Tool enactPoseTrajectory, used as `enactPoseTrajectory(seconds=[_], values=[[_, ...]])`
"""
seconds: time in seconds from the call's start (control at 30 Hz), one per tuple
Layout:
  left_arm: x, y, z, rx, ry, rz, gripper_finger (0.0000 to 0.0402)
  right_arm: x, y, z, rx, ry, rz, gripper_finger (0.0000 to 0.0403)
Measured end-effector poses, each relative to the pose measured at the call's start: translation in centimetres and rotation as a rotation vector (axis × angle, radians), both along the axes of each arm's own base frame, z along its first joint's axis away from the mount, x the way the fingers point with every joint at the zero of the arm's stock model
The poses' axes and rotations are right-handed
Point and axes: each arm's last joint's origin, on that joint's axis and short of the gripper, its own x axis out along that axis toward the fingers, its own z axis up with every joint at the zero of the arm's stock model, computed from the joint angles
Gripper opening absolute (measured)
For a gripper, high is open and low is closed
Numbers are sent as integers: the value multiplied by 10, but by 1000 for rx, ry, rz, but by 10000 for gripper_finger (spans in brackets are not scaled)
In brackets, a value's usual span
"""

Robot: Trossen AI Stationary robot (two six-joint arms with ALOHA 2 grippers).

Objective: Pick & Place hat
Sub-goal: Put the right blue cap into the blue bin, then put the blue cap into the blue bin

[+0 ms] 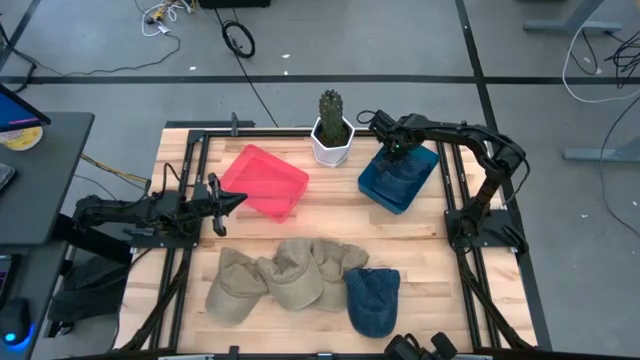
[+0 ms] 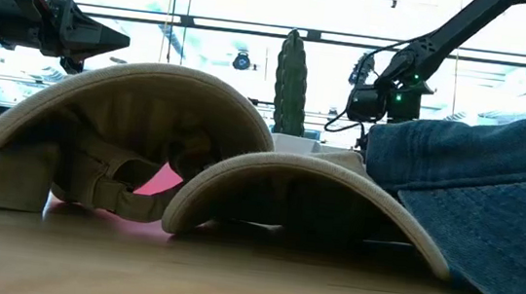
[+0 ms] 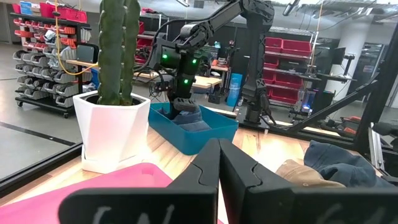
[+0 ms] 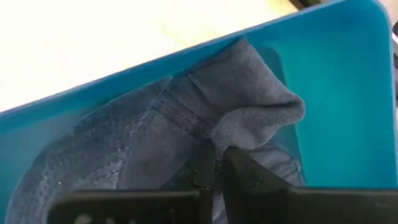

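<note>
A blue denim hat (image 4: pixel 143 143) lies bunched inside the blue bin (image 1: pixel 398 180) at the far right of the table. My right gripper (image 4: pixel 219 155) stands over the bin, pointing steeply down, shut on the hat. My left gripper (image 1: pixel 235 200) is shut on nothing. It hovers level at the table's left, beside the red tray (image 1: pixel 265 182). Several tan hats (image 1: pixel 290 272) and a second blue denim hat (image 1: pixel 373 300) rest brim-down on the near part of the table, overlapping one another. My right gripper pinches a raised fold of the hat's denim (image 4: pixel 249 124) between its two fingers, coming from above and pointing down into the bin. The rest of the hat spreads below the fingers inside the bin's walls. How many layers are in the pinch I cannot tell.
A cactus in a white pot (image 1: pixel 332 130) stands at the far edge between the red tray and the blue bin. Black arm frames run along the table's left and right sides. Bare wood shows in the middle (image 1: pixel 340 215).
</note>
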Motion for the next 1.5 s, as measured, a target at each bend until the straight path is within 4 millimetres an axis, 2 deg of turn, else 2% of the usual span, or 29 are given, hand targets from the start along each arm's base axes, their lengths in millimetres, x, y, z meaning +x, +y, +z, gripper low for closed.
enactPoseTrajectory(seconds=[0.23, 0.37, 0.9, 1.07, 1.23, 1.5], values=[[0, 0, 0, 0, 0, 0, 5, 0, -1, -1, 2, 9, 33, 17], [0, 0, 0, 0, 0, 0, 5, 0, -1, -1, 2, 13, 53, 31], [0, 0, 0, 0, 0, 0, 5, -2, 0, 3, -13, 25, 68, 173], [0, 0, 0, 0, 0, 0, 5, -5, 3, 16, -34, -13, 55, 189], [0, 0, 0, 0, 0, 0, 5, -12, 10, 39, -75, -75, 2, 189], [0, 0, 0, 0, 0, 0, 5, -25, 24, 71, -63, -266, -236, 185]])
